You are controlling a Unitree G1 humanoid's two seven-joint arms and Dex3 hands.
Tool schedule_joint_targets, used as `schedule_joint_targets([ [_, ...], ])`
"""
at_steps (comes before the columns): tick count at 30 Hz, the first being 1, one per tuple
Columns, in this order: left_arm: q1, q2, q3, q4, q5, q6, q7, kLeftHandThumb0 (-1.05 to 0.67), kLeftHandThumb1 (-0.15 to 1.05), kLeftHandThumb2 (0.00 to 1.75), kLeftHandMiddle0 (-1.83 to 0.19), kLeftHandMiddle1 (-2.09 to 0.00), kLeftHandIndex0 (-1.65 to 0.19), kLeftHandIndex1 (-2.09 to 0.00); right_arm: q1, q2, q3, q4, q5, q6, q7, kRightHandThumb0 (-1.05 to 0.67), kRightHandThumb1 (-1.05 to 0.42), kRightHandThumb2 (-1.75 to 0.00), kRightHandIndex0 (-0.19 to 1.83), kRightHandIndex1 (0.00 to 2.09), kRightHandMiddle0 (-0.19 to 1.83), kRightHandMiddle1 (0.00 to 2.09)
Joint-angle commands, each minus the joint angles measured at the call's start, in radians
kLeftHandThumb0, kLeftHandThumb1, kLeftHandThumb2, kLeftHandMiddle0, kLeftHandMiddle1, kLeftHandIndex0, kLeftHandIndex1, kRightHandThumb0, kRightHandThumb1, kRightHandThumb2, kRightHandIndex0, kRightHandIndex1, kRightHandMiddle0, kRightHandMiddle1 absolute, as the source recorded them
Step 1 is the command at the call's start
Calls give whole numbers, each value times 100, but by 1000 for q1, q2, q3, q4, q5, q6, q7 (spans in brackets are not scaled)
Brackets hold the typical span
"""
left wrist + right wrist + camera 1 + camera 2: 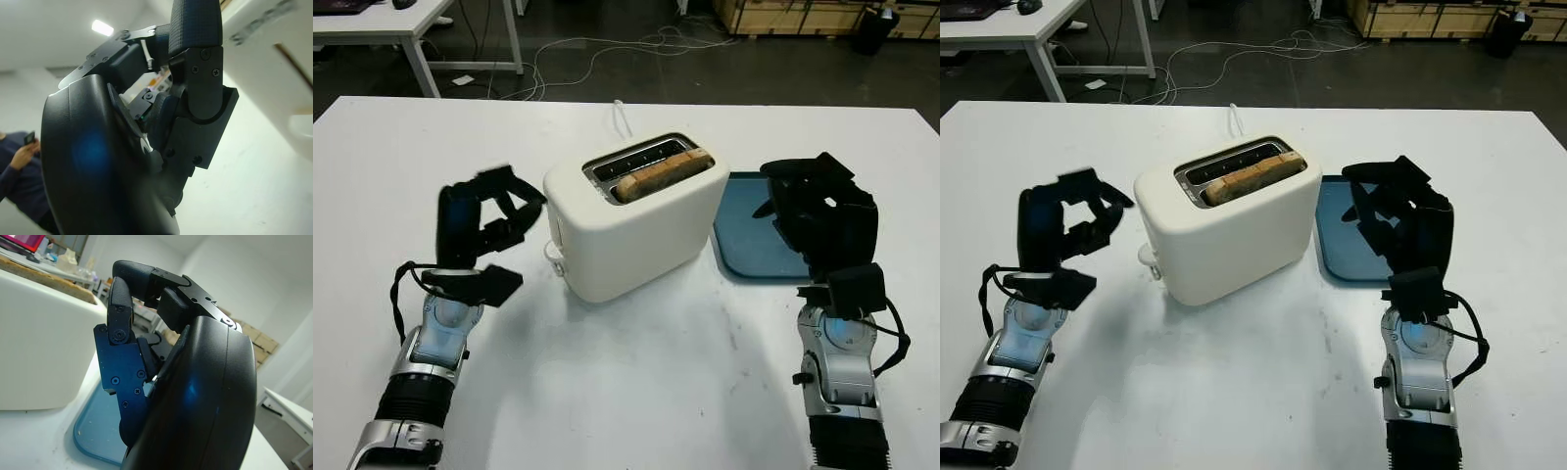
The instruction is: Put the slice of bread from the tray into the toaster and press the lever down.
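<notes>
White tabletop [636,392] is seen spread across the foreground, with a dark floor [636,69] strewn with cables behind it and the legs of another white desk [411,39] at the far left. A cream, rounded plastic toaster [636,220] is set near the middle of the table, turned at an angle. A brown-crusted slice of bread [663,173] is lodged in the nearer of its two top slots, its upper edge showing above the rim. The toaster's white lever knob [554,257] is seen low on the end face that is turned toward the left hand. A flat blue plastic tray [749,235] is laid just beside the toaster on its right, and nothing is seen on its visible surface.

The black left hand [484,225] is held upright beside the toaster's lever end, fingers curled and nothing grasped; contact with the knob cannot be made out. The black right hand [818,220] is raised over the tray's near right part, its fingers likewise curled with nothing held. A person in a dark blue sleeve [17,169] is glimpsed in the left wrist view's background.
</notes>
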Motion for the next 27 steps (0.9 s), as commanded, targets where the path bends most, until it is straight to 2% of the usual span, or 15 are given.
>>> schedule_joint_targets([
  [1, -10, -16, 24, -35, -2, 36, 14, -100, 92, 41, -88, -175, -66, -151, -24, 4, -3, 18, 10, -8, -7, -43, -92, -30, 89, 149, 83, 107],
  [5, 2, -76, 52, -115, -66, 131, -2, -99, 92, 37, -80, -174, -61, -147, -45, 17, -10, 39, 22, 17, -21, -41, -92, -31, 90, 150, 78, 118],
  [8, 10, -120, 67, -153, -76, 197, 13, -97, 92, 37, -71, -168, -56, -145, -72, 29, -25, 82, 27, 17, -52, -37, -92, -29, 89, 141, 80, 100],
  [12, 18, -162, 86, -170, -77, 250, 31, -96, 92, 40, -67, -171, -51, -157, -104, 37, -43, 143, 35, 29, -79, -37, -92, -22, 85, 130, 81, 86],
  [18, 33, -204, 93, -158, -87, 271, 40, -96, 92, 38, -79, -174, -58, -164, -135, 33, -56, 262, 25, 1, -123, -38, -92, -14, 85, 125, 84, 78],
  [27, 13, -238, 95, -111, -70, 240, 101, -99, 92, 42, -98, -175, -76, -168, -137, 26, -53, 283, 12, 4, -156, -47, -92, -14, 82, 118, 89, 69],
])
